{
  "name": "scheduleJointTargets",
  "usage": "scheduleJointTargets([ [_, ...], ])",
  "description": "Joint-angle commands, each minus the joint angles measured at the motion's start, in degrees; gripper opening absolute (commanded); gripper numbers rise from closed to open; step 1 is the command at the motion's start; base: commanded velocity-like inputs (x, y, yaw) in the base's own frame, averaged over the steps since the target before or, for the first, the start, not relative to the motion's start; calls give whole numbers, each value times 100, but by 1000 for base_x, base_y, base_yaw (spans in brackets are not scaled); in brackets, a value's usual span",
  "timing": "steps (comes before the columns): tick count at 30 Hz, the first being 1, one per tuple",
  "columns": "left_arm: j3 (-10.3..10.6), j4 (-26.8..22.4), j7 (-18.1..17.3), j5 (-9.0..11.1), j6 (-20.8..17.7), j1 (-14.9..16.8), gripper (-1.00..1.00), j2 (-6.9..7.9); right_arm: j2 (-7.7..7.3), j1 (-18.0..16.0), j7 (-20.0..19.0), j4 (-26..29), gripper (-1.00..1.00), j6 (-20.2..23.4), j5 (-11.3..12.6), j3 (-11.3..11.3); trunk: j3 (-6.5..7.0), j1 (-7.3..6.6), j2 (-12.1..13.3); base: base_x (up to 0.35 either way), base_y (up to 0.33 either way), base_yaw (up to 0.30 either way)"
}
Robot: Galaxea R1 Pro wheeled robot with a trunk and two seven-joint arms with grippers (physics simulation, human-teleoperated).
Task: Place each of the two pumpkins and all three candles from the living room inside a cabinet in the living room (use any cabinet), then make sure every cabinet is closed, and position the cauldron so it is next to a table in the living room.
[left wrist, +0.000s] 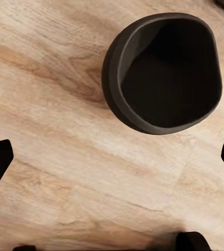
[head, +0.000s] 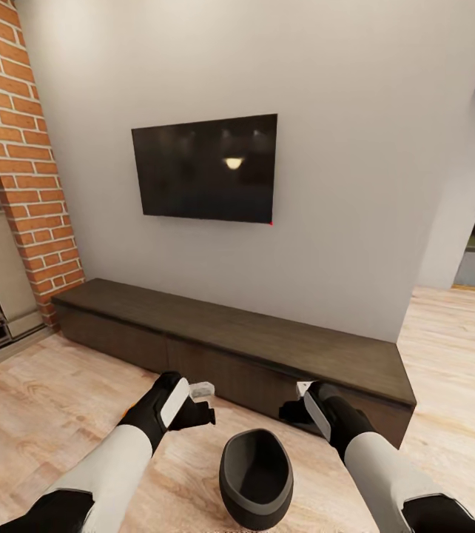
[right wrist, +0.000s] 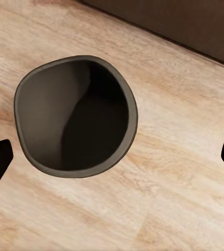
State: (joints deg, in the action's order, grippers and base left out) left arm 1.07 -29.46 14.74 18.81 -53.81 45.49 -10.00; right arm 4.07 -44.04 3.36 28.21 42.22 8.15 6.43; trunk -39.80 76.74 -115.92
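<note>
Cauldron [head: 256,477] upright on wood floor [head: 60,400], before closed cabinet [head: 230,348]. Sits between both arms, below and nearer robot than gripper tips. Left gripper [head: 197,403] and right gripper [head: 300,403] both wide open, empty, roughly equidistant. Mouth faces up; no long axis.

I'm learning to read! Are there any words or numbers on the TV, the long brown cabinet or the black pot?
None: no words or numbers can be read anywhere.
The TV screen is dark, with just a lamp's reflection.
The cabinet fronts are plain brown wood.
The cauldron is plain dark grey, with nothing printed on it.
</note>
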Motion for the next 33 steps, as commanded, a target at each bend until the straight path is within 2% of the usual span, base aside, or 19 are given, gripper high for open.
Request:
scheduleJointTargets([
  [1, 9, 236, 37, 63, 596, 8, 100, 0, -14, -6, 34, -4, 100, 21, 55, 28, -25, 22, -45, 0, 0, 0],
  [3, 22, 786, 33, 52, 1427, 11, 100, 0, -31, -2, 28, -63, 100, 12, 55, 26, -61, 66, -125, 0, 0, 0],
  [4, 26, 916, 36, 52, 1641, 11, 100, 0, -34, -2, 27, -87, 100, 4, 55, 26, -79, 88, -165, 0, 0, 0],
  [6, 38, 1370, 52, 57, 2572, 12, 100, 0, -42, 0, 31, -330, 100, -223, 53, 27, -115, 132, -245, 0, 0, 0],
  [8, 37, 1462, 43, 57, 2758, 12, 100, 0, -43, 0, 32, -436, 100, -393, 46, 30, -150, 176, -325, 0, 0, 0],
  [13, 42, 1553, 38, 53, 2957, 12, 100, 0, -40, 0, 39, -553, 100, -660, 20, 34, -240, 285, -526, 0, 0, 0],
  [19, 42, 1591, 36, 52, 2990, 12, 100, 0, -53, 0, 46, -561, 100, -1013, -4, 36, -348, 417, -766, 0, 0, 0],
  [33, 77, 1636, 13, 51, 2999, 12, 100, 0, -44, 0, 46, -554, 100, -1084, 35, 42, -599, 725, -1328, 0, 0, 0],
])
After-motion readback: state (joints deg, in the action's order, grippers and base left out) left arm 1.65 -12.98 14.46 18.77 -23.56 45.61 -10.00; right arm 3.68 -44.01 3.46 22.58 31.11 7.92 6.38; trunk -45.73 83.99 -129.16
